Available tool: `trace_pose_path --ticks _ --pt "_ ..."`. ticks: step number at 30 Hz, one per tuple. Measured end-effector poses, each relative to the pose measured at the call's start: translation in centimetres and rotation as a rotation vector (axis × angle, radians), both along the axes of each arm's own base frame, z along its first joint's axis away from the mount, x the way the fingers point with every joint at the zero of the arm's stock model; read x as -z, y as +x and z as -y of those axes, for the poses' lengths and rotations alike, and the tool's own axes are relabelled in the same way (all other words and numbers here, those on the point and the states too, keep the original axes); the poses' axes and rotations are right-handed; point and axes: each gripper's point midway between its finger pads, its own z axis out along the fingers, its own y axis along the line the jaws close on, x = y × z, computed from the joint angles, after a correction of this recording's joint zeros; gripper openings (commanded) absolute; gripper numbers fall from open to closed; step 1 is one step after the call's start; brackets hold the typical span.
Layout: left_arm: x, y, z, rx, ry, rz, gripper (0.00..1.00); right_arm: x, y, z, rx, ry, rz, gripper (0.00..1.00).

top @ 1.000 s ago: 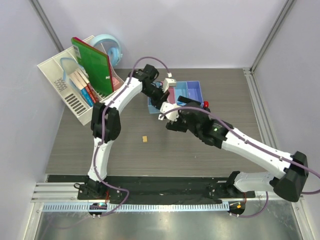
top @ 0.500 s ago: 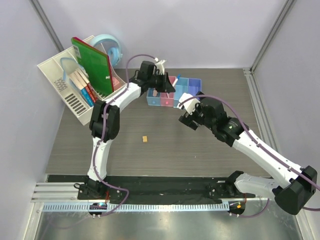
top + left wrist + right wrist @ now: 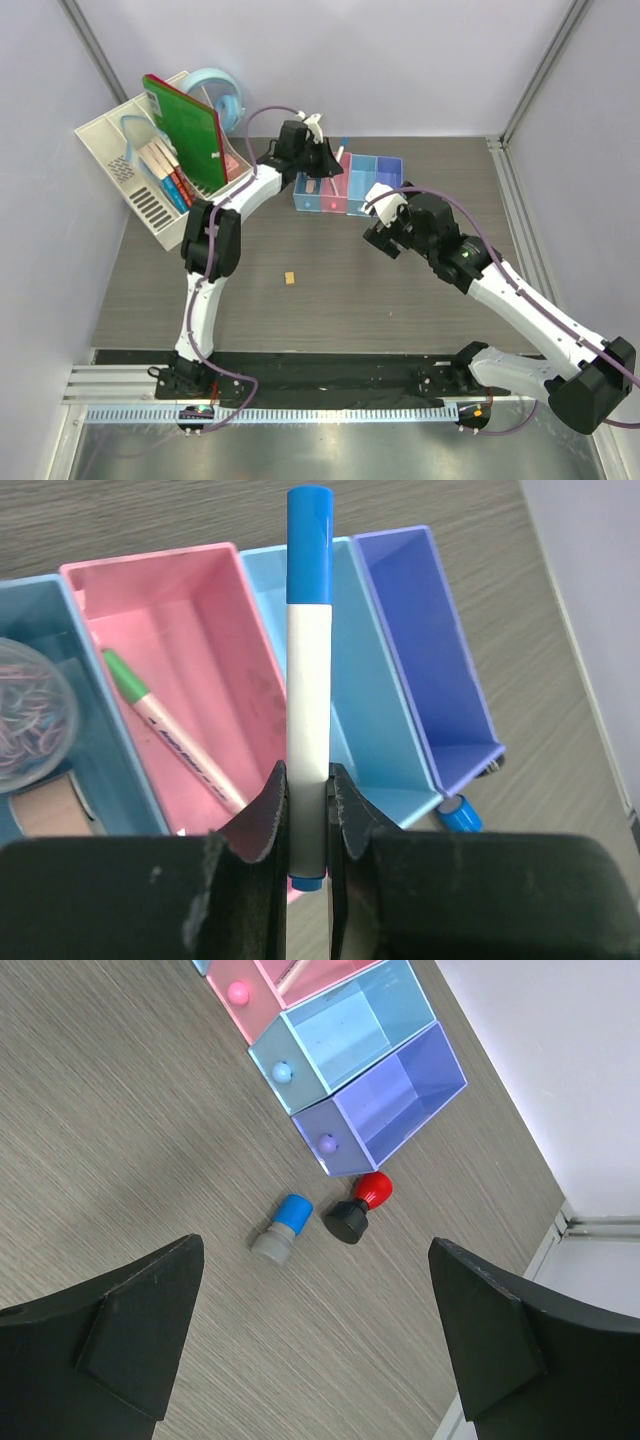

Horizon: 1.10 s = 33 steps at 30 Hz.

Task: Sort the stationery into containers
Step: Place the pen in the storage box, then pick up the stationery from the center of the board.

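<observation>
left jaws grip the blue-capped pen (image 3: pixel 308 680) over the bins (image 3: pixel 425 660), centre of the frame; right jaws gape wide above the worktop (image 3: pixel 120 1110).

Top camera looks down from above and behind across the whole table (image 3: pixel 330 300), left wrist view sits right over the containers (image 3: pixel 170 565), and right wrist view, higher up, catches that same row's violet end.
</observation>
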Motion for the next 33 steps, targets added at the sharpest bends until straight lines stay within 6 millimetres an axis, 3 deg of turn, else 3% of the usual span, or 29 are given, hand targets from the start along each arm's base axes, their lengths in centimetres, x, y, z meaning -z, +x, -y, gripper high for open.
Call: trace_pose_path --ticks 4,7,11,13,25,29,31,32,33 --pt "2.2 0.8 -0.2 -0.029 0.027 -0.020 0.01 0.0 0.1 0.2 0.008 0.001 0.001 1.00" --pt "3.8 1.0 -0.3 -0.037 0.042 -0.042 0.18 -0.1 0.1 0.3 0.011 0.002 0.005 1.00" --pt "5.4 0.9 -0.4 -0.044 0.058 -0.070 0.25 0.0 0.2 0.4 0.014 0.001 0.006 1.00" --pt "5.5 0.9 -0.5 -0.047 0.060 -0.075 0.33 0.2 0.2 0.4 0.016 0.001 0.007 1.00" --pt "3.7 1.3 0.1 -0.028 0.008 -0.051 0.77 2.7 0.6 1.1 0.049 -0.025 -0.010 1.00" --pt "2.4 1.2 -0.8 -0.019 0.023 -0.028 0.92 3.4 2.7 1.4 0.110 -0.026 0.017 1.00" --pt "1.6 1.1 -2.0 -0.025 0.056 -0.006 0.93 4.1 4.1 1.7 0.155 -0.025 0.026 1.00" --pt "0.9 1.0 -2.8 -0.028 0.078 0.015 1.00 4.4 4.8 1.9 0.176 -0.024 0.029 1.00" --pt "0.2 0.9 -3.4 -0.033 0.092 0.033 1.00 4.8 5.5 2.1 0.198 -0.022 0.027 0.99"
